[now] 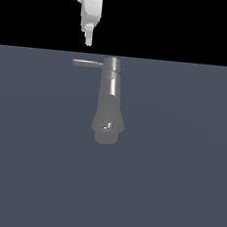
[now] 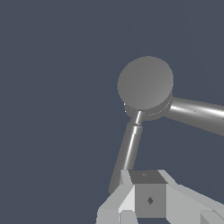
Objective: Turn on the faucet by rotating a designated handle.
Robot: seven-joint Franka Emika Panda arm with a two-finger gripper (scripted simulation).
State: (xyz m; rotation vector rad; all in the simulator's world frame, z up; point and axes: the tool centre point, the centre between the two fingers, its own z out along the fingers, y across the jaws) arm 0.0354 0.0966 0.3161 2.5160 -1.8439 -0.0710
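Note:
The faucet (image 1: pixel 109 103) is a glossy grey column with its cylindrical cap at the top and a wider stepped base lower down. The handle (image 1: pixel 87 63), a thin straight grey rod, sticks out from the cap toward the exterior view's left. My white gripper (image 1: pixel 88 42) hangs above the handle's middle with a small gap, its fingers together and holding nothing. In the wrist view the round cap of the faucet (image 2: pixel 145 83) faces me. From it the handle (image 2: pixel 127 153) runs toward my gripper (image 2: pixel 148 199), and its free end lies just beside the fingers.
A flat blue-grey floor (image 1: pixel 177 190) surrounds the faucet. Nothing else stands on it. The background behind the floor's far edge is black.

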